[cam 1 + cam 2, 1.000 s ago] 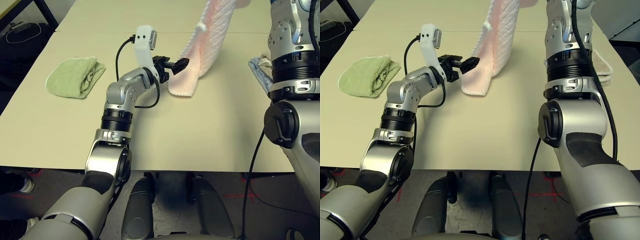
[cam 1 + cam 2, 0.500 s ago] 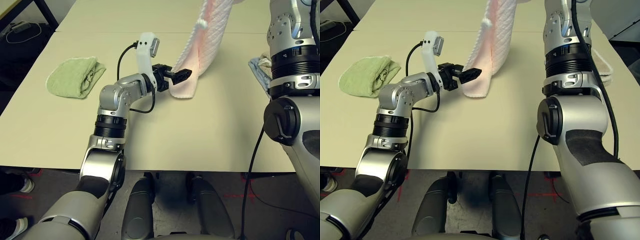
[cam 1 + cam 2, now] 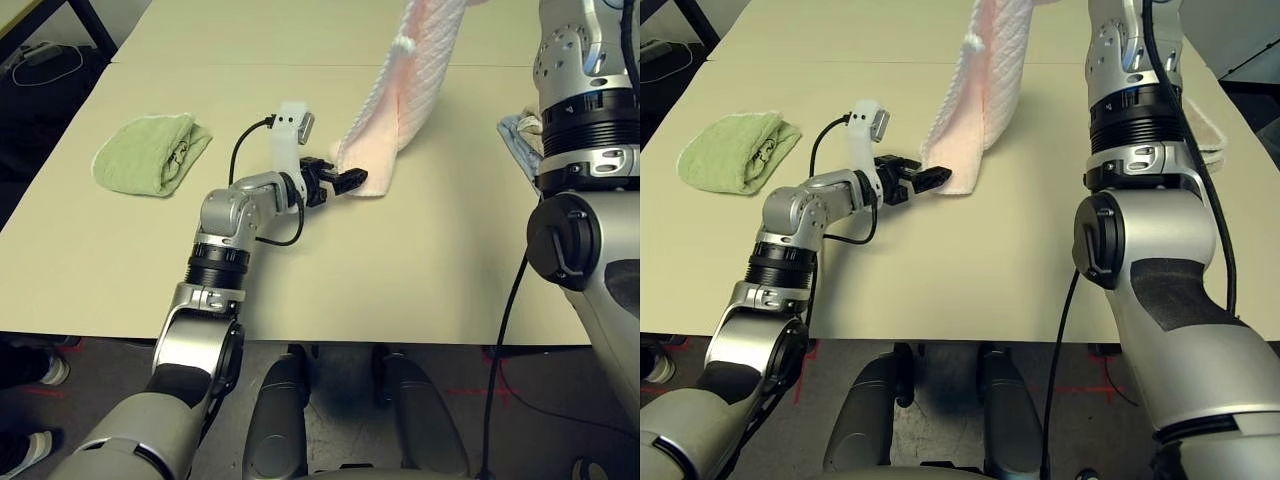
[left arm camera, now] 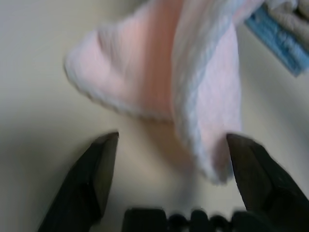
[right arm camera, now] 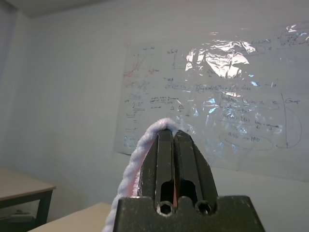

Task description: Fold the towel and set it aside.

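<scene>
One pink towel (image 3: 415,75) hangs down from above the table (image 3: 400,280), its lower end resting in a fold on the tabletop near the middle. A small white loop (image 3: 403,46) shows on its white edge. The upper end is pinched in the right gripper (image 5: 173,137), whose two fingers are pressed tight together on the towel's edge, raised high with a whiteboard (image 5: 217,96) on the wall behind it. The left gripper (image 3: 345,180) lies low over the table right at the towel's bottom fold, its two fingers (image 4: 99,166) spread wide, one on each side of the fold's near corner, with nothing between them gripped. One crumpled green towel (image 3: 150,150) sits well apart at the table's left. One more cloth (image 3: 518,140), pale with a blue edge, lies at the right edge beside the right arm.
</scene>
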`<move>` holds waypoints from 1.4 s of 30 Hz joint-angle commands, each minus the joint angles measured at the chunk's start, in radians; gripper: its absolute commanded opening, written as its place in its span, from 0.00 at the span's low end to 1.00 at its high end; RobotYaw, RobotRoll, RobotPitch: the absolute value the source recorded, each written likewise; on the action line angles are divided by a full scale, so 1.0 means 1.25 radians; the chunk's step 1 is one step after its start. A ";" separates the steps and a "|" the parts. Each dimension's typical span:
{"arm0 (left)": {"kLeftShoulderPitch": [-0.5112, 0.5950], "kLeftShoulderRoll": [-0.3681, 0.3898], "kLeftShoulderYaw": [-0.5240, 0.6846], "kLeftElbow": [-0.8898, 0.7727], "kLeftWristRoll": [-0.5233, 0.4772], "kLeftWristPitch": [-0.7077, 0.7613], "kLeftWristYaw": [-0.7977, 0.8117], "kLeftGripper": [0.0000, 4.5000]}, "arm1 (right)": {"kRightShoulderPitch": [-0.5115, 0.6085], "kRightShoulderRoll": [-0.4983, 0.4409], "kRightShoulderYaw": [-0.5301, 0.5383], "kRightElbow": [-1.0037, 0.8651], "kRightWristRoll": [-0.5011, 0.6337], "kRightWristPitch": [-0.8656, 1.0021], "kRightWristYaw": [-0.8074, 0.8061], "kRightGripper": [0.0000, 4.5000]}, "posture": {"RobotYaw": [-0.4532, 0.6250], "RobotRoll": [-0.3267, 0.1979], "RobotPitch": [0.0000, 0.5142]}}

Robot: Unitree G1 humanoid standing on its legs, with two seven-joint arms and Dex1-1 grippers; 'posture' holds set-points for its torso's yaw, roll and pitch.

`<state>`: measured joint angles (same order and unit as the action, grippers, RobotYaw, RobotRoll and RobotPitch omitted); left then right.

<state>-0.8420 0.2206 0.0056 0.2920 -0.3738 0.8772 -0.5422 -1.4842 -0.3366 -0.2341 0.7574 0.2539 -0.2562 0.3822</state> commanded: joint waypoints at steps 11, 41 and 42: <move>0.039 0.041 0.016 -0.132 -0.082 0.181 -0.031 1.00 | -0.011 -0.003 -0.004 0.011 0.000 -0.020 -0.002 0.00 | 0.46 0.62 0.48; -0.005 -0.067 0.137 -0.027 -0.101 0.175 0.113 0.39 | -0.005 -0.007 0.003 0.000 -0.004 -0.019 -0.005 0.00 | 0.45 0.62 0.47; -0.005 -0.066 0.138 -0.026 -0.102 0.176 0.113 0.32 | -0.005 -0.007 0.003 0.000 -0.005 -0.018 -0.006 0.00 | 0.45 0.62 0.47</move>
<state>-0.8479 0.1383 0.1738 0.2473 -0.4930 1.0985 -0.4100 -1.4842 -0.3378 -0.2292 0.7832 0.2492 -0.2705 0.3754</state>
